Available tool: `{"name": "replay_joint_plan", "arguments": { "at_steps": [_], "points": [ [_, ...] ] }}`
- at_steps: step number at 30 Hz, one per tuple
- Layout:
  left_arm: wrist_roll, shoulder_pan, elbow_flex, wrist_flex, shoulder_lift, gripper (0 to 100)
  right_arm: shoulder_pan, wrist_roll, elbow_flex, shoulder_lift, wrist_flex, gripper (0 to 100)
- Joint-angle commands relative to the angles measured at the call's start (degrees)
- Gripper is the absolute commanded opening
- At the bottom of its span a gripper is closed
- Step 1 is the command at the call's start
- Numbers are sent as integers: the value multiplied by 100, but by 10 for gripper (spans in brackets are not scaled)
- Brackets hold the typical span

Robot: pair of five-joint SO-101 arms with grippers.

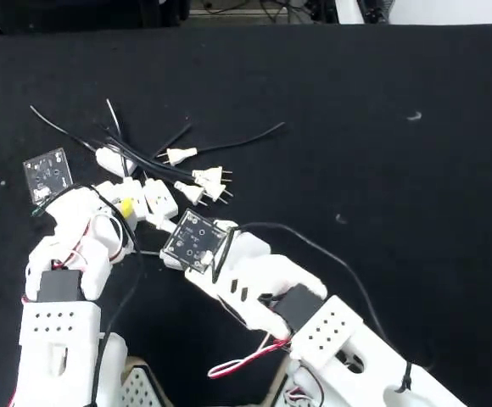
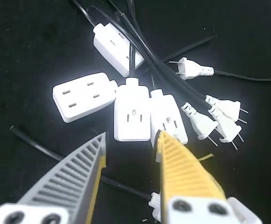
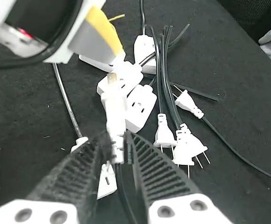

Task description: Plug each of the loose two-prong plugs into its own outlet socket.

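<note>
With the left gripper (image 2: 131, 137) partly open, the plug (image 3: 115, 109) pinched by the right gripper (image 3: 117, 140) must be lined up straight with the socket (image 2: 132, 116).

The plain black cloth tabletop (image 1: 399, 212) carries no pattern. Left of centre in the high view, the blocky plastic outlet sockets (image 2: 84, 95) are white with dark slots. The loose two-prong plugs (image 2: 198, 122) are white on glossy black cords (image 3: 163, 56). The left gripper (image 2: 131, 135) has one grey ribbed finger (image 2: 74, 172) and one yellow (image 2: 184, 168). The right gripper (image 3: 116, 139) has black ribbed fingers (image 3: 159, 172) around a white plug (image 3: 113, 112). The arm housings (image 1: 59, 331) are white, with red-and-white wires (image 1: 242, 360) at the lower edge.
</note>
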State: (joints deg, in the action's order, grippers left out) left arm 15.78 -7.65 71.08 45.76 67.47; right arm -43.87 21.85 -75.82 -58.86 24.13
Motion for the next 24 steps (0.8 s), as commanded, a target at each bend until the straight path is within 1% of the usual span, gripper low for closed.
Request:
{"name": "replay_joint_plan", "arguments": {
  "at_steps": [1,6,11,13,18,22,24],
  "points": [
    [70,-4,-391,-35,62,180,-35,-53,119,-242,0,11],
    [79,92,-848,-26,62,180,-35,-53,119,-242,0,11],
    [35,945,-769,229,62,180,-35,-44,75,-242,0,11],
    [26,1156,-673,211,62,180,-35,-44,75,-242,0,11],
    [-457,1165,-514,193,62,180,-35,-53,66,-286,26,11],
    [-492,936,-356,167,62,180,-35,-53,110,-286,141,11],
    [-492,831,-207,-18,62,180,-35,-53,110,-295,141,11]
  ]
}}
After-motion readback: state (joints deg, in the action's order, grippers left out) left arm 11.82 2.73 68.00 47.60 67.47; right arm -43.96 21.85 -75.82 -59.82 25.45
